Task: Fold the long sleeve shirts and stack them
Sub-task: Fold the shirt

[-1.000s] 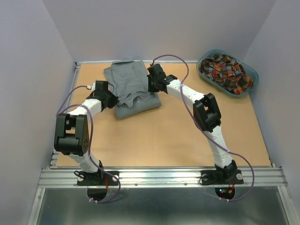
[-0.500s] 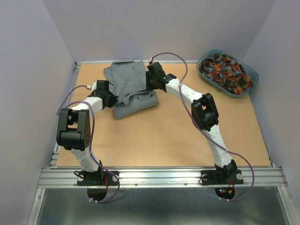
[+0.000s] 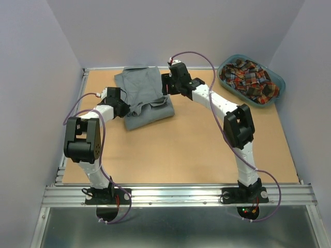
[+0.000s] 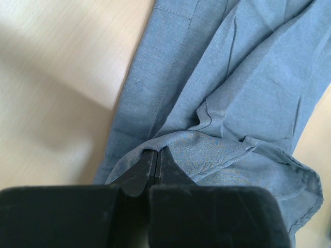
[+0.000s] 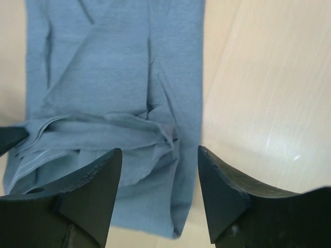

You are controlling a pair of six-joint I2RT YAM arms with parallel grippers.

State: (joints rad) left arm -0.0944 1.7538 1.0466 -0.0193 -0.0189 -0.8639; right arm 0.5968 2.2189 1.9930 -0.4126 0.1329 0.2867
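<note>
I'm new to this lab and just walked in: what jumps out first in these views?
A half-folded grey shirt lies at the far edge of the table, left of centre, the left gripper pinched shut on one edge, the right gripper open over the opposite side. Far right, a teal basket holds the crumpled plaid shirt.

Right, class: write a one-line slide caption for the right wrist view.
Right gripper open over the partly folded grey shirt on the table.
</note>
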